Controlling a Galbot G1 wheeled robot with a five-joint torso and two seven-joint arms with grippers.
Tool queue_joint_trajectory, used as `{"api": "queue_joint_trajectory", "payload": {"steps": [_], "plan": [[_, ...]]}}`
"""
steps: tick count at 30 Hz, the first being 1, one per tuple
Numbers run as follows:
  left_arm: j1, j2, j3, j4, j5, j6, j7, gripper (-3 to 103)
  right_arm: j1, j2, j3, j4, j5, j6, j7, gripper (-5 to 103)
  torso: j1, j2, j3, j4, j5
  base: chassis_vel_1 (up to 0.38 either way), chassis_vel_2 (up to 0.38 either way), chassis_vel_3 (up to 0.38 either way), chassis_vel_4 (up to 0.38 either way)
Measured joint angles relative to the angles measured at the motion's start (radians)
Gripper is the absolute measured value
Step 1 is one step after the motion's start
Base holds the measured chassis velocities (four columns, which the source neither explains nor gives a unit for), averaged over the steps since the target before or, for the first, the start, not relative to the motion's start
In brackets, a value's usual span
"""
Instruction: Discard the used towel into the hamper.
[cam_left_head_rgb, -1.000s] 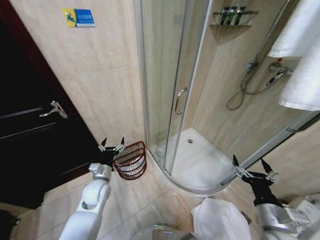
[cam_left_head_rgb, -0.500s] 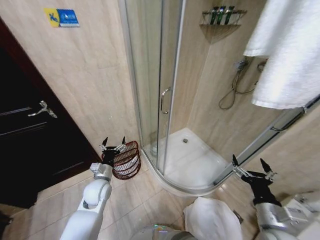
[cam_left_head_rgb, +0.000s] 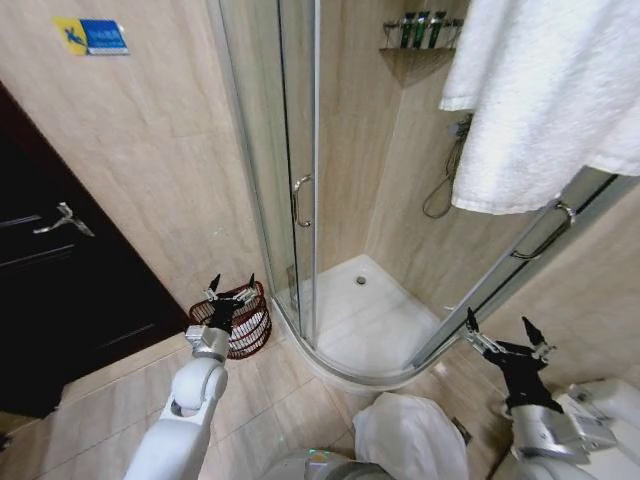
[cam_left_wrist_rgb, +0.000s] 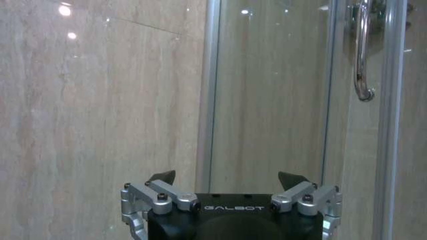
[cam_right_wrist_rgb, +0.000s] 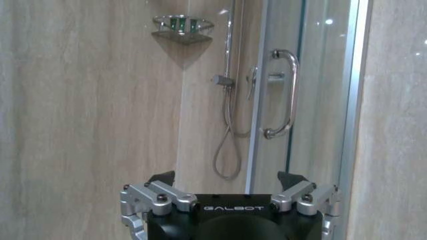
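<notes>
The hamper (cam_left_head_rgb: 250, 332), a small dark reddish-brown woven basket, stands on the floor against the tiled wall, beside the shower enclosure. My left gripper (cam_left_head_rgb: 232, 285) (cam_left_wrist_rgb: 228, 177) is open and empty, hovering just in front of and above the hamper's rim. A large white towel (cam_left_head_rgb: 550, 100) hangs at the upper right, in front of the glass shower enclosure. A white crumpled cloth (cam_left_head_rgb: 410, 440) lies low at the front; I cannot tell which of the two is the used towel. My right gripper (cam_left_head_rgb: 498, 322) (cam_right_wrist_rgb: 227, 176) is open and empty near the enclosure's right edge, above that cloth.
A dark door (cam_left_head_rgb: 60, 290) with a lever handle (cam_left_head_rgb: 62, 220) fills the left. The curved glass shower enclosure (cam_left_head_rgb: 285, 150) with its handle (cam_left_head_rgb: 298, 200) and white tray (cam_left_head_rgb: 370, 320) stands ahead. A corner shelf (cam_left_head_rgb: 420, 30) holds bottles. Tiled floor (cam_left_head_rgb: 270, 400) lies between the arms.
The whole picture has slid left, so the camera has turned right. The hanging towel now takes up more of the upper right. Both grippers hold the same open pose.
</notes>
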Motion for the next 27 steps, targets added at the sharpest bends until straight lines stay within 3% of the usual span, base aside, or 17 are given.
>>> {"api": "queue_joint_trajectory", "payload": {"steps": [27], "plan": [[0.003,-0.012,0.012,-0.007,0.027,-0.003,-0.003,100,-0.019,-0.002,0.004,0.001,0.008,0.016,0.015,100,0.000,0.000,0.000,0.0000,0.0001,0.040,-0.036,-0.038,0.039]]}}
